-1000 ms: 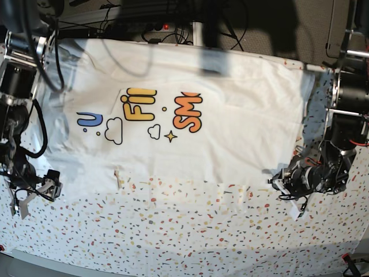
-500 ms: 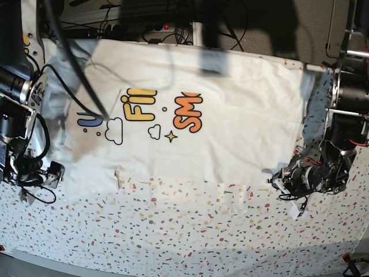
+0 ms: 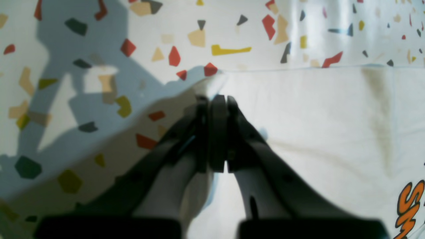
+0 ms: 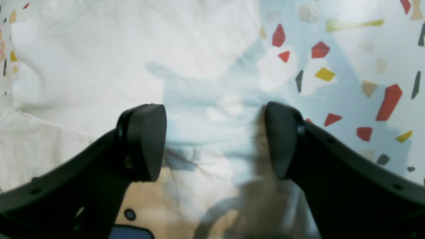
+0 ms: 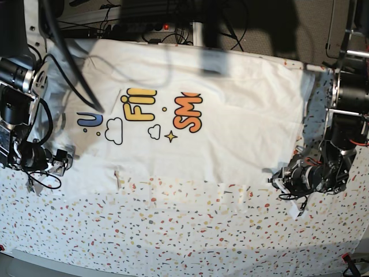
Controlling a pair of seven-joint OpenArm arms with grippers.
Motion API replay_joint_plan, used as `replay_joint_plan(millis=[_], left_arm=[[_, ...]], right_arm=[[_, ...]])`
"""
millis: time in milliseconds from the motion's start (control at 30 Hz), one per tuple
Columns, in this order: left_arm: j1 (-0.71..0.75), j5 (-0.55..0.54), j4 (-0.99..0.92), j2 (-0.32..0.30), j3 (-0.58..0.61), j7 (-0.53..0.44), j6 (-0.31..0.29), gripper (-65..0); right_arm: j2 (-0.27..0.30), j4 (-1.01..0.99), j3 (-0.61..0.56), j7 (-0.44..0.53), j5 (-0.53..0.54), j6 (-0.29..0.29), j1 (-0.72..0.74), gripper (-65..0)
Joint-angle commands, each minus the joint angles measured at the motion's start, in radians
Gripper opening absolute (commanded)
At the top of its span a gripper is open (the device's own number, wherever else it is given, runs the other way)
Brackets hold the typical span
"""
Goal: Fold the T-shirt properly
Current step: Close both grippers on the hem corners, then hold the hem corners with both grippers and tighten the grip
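White cotton fills part of both wrist views. In the left wrist view, the left end effector is pressed together, pinching the corner of the T-shirt where hem and side edge meet; the speckled bench cover lies beyond it. In the right wrist view, the right end effector stands spread, low over the shirt cloth, with nothing between its pads.

Change over the last second: the left arm has stayed put at the corner. The right arm has travelled from off the cloth, near the bench edge, inward onto the shirt's sleeve-side border. Judgement: the second grasp is being set up, so a two-corner lift for the first fold is close but not begun.

The T-shirt lies flat, print up, across the far half of the bench. Its near hem runs straight between the two end effectors. The near strip of bench is bare, giving room to draw cloth forward. The far edge sits close to cables and frame, so clearance there is poor.
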Motion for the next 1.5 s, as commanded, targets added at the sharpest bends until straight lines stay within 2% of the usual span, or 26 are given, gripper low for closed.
replay_joint_plan(millis=[0, 67, 167, 300, 400, 533, 733, 833, 1067, 1133, 1300, 1333, 1467], left_arm=[[-0.038, -0.021, 0.017, -0.009, -0.002, -0.014, -0.005, -65.0], [-0.038, -0.021, 0.017, -0.009, -0.002, -0.014, -0.005, -65.0], [-0.035, -0.021, 0.017, -0.009, -0.002, -0.014, -0.005, -65.0], [-0.034, -0.022, 0.017, -0.009, -0.002, -0.016, -0.005, -65.0], [-0.033, -0.021, 0.017, -0.009, -0.002, -0.023, -0.005, -65.0], [-0.033, -0.022, 0.017, -0.009, -0.002, -0.022, -0.005, -65.0], [-0.033, -0.021, 0.017, -0.009, -0.002, -0.018, -0.005, -65.0], [-0.033, -0.021, 0.017, -0.009, -0.002, -0.018, -0.005, -65.0], [-0.033, -0.021, 0.017, -0.009, -0.002, -0.014, -0.005, -65.0], [-0.033, -0.021, 0.017, -0.009, -0.002, -0.014, -0.005, -65.0], [-0.033, -0.02, 0.017, -0.009, -0.002, -0.022, -0.005, -65.0], [-0.033, -0.018, 0.017, -0.009, -0.002, -0.023, -0.005, -65.0], [-0.033, -0.018, 0.017, -0.009, -0.002, -0.023, -0.005, -65.0]], right_arm=[[0.031, 0.011, 0.001, -0.004, 0.007, 0.018, 0.019, -19.0], [0.057, 0.011, 0.001, -0.012, 0.088, 0.084, 0.025, -19.0], [0.097, 0.011, 0.001, -0.068, 0.206, 0.108, 0.051, -19.0], [0.137, 0.011, 0.001, -0.068, 0.201, 0.107, 0.066, -19.0], [0.147, 0.011, 0.001, -0.068, 0.197, 0.108, 0.062, -19.0], [0.128, 0.011, 0.001, -0.055, 0.175, 0.108, 0.053, -19.0], [0.069, 0.011, 0.001, -0.007, 0.126, 0.107, 0.024, -19.0], [0.04, 0.011, 0.001, 0.013, 0.063, 0.105, 0.013, -19.0], [0.024, 0.011, 0.001, 0.021, 0.05, 0.096, -0.006, -19.1], [0.025, 0.011, 0.001, 0.015, 0.05, 0.095, -0.006, -25.1], [0.027, 0.011, 0.001, 0.018, 0.05, 0.095, -0.005, -61.5], [0.027, 0.011, 0.001, 0.019, 0.05, 0.095, -0.003, -65.0], [0.027, 0.011, 0.001, 0.037, 0.05, 0.095, 0.013, -65.0]])
